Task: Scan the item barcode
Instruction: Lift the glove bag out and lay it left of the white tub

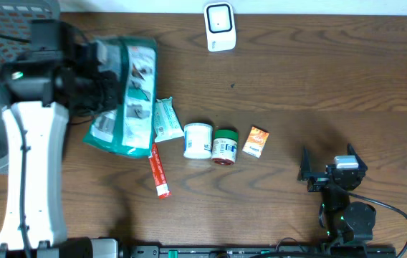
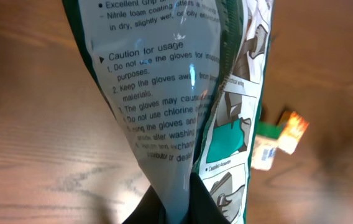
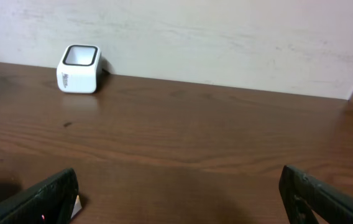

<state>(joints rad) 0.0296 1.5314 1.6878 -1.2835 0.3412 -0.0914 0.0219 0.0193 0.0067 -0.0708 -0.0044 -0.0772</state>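
Glove packet (image 1: 126, 93) hanging raised, left fingers (image 2: 146, 214) pinching its edge, probably moving it to set it down; right fingers (image 3: 46, 196) idling spread above tabletop (image 1: 318, 79).

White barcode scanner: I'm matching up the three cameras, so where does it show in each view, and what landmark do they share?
Overhead: the white box-shaped barcode scanner stands at the top edge, near the middle.
Left wrist: not in it; the green and clear plastic glove packet fills most of the frame.
Right wrist: upper left, close to the pale wall.
Shared landmark: the brown wooden table.
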